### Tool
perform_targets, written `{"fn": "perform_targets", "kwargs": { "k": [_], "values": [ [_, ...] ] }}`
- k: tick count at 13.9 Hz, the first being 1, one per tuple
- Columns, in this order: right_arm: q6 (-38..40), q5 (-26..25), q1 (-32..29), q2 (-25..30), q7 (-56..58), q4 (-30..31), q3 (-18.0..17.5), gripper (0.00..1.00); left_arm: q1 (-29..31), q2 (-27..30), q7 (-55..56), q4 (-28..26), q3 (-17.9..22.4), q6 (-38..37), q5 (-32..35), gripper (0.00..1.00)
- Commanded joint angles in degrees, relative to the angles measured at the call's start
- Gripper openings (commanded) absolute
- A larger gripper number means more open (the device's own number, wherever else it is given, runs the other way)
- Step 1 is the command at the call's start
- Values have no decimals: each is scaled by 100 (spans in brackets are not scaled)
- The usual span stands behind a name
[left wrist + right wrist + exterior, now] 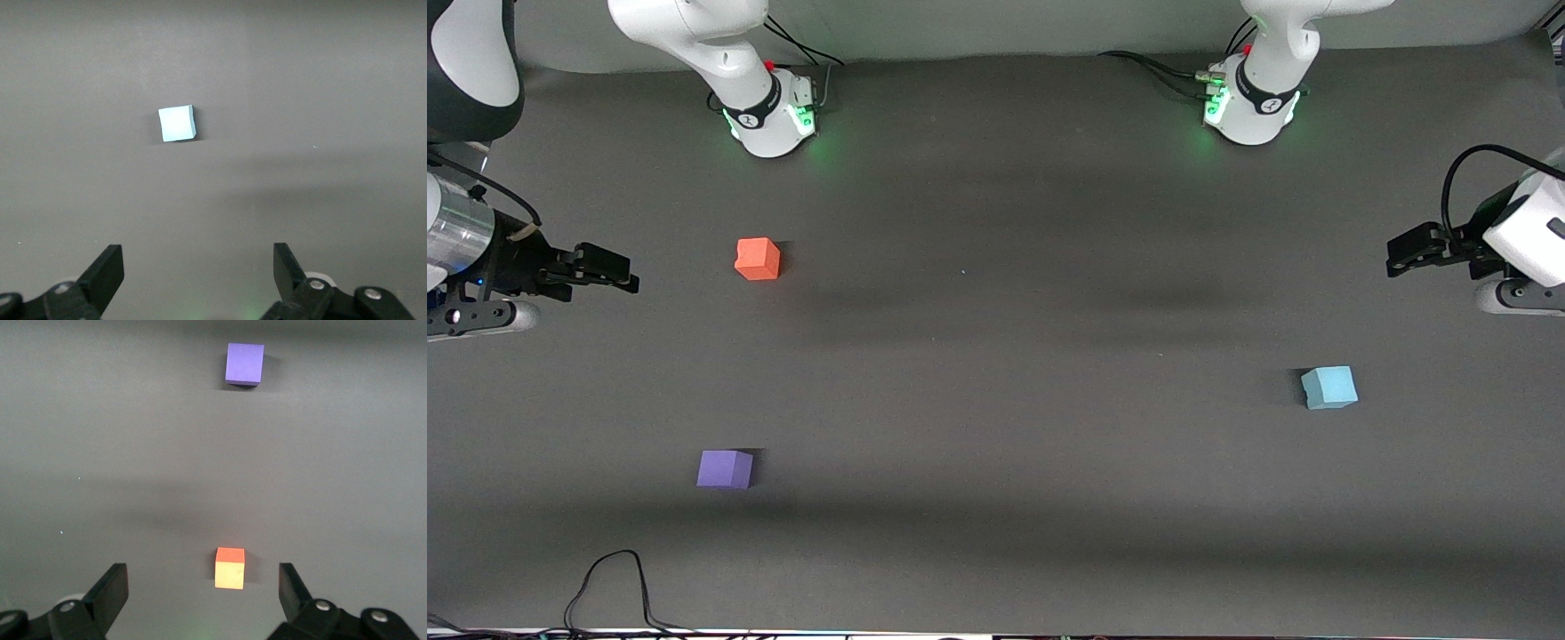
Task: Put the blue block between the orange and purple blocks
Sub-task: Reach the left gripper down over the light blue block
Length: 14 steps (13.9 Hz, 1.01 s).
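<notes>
The blue block [1329, 388] lies on the dark table toward the left arm's end; it also shows in the left wrist view [177, 124]. The orange block [758, 259] lies toward the right arm's end, and the purple block [725, 469] lies nearer the front camera than it. Both show in the right wrist view, orange [230, 568] and purple [245, 364]. My left gripper [1398, 259] hovers open and empty at its end of the table, apart from the blue block. My right gripper [624, 274] hovers open and empty at its end, well above and apart from the orange block.
The dark mat [996, 356] covers the table. The two arm bases [774, 111] [1249, 102] stand along its farthest edge. A black cable [609, 587] loops on the edge nearest the front camera.
</notes>
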<state>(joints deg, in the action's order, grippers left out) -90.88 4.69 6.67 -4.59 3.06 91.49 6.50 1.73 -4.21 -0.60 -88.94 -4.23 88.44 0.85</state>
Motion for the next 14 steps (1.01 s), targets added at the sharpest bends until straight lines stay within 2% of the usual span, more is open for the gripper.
{"fn": "perform_targets", "kwargs": {
  "k": [1, 5, 8, 11, 14],
  "values": [
    [44, 85, 63, 151, -122, 114, 35, 100, -94, 140, 78, -185, 81, 68, -59, 100],
    [62, 93, 63, 143, -113, 114, 35, 100, -24, 78, 8, -193, 133, 24, 11, 100],
    [62, 93, 63, 134, -113, 114, 35, 100, 239, -89, -167, -263, 151, 295, 20, 100],
    [53, 93, 54, 99, -113, 106, 35, 100, 477, -98, -256, -1008, 151, 1268, 55, 100],
    [18, 93, 63, 81, -113, 106, 26, 100, 495, -176, -248, -2063, 151, 2587, 152, 100]
  ]
}}
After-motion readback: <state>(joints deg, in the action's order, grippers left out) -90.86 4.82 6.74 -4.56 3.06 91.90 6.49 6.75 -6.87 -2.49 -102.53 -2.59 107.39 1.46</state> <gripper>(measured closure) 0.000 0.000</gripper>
